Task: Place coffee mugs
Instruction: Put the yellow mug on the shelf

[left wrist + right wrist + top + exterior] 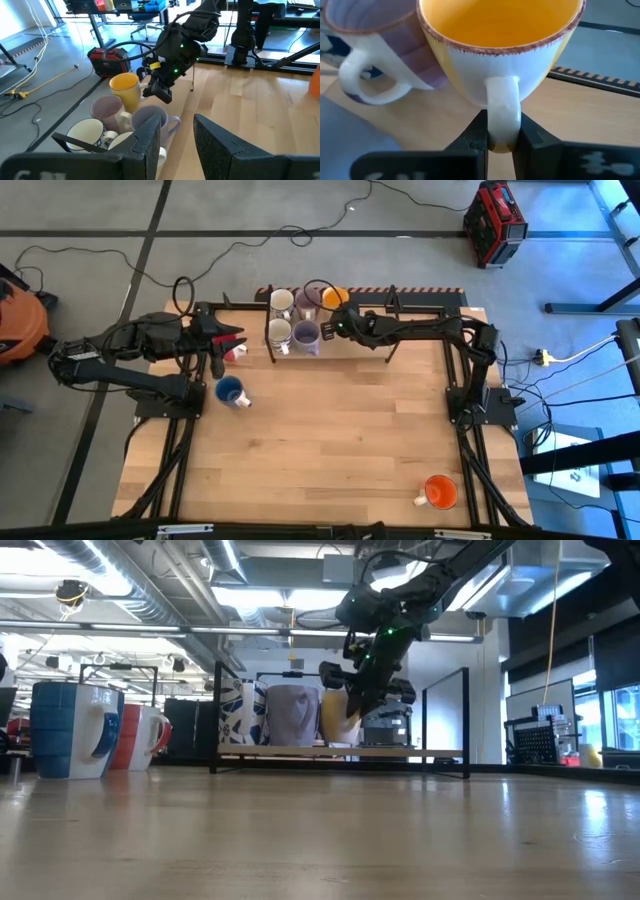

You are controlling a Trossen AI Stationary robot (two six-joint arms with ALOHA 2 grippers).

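The yellow-orange mug [500,45] sits at about twelve o'clock on the table [330,450], at the far edge, with its white handle pinched between the fingers of the right gripper [502,132]; the jaws are clenched on that handle. Just beside it, toward nine o'clock, stands a lavender mug [307,300], and a second lavender mug [306,335] is in front of that one. Two cream mugs [281,301] stand next in line toward nine o'clock, all grouped within a thin black wire rack [268,330].

Farther toward ten o'clock, the left gripper [222,340] hovers with its jaws parted and nothing between them, a red mug [236,352] just beside it. A blue mug [231,391] stands near, toward the table's middle. An orange mug [440,491] lies well apart at about five o'clock, near the front edge.
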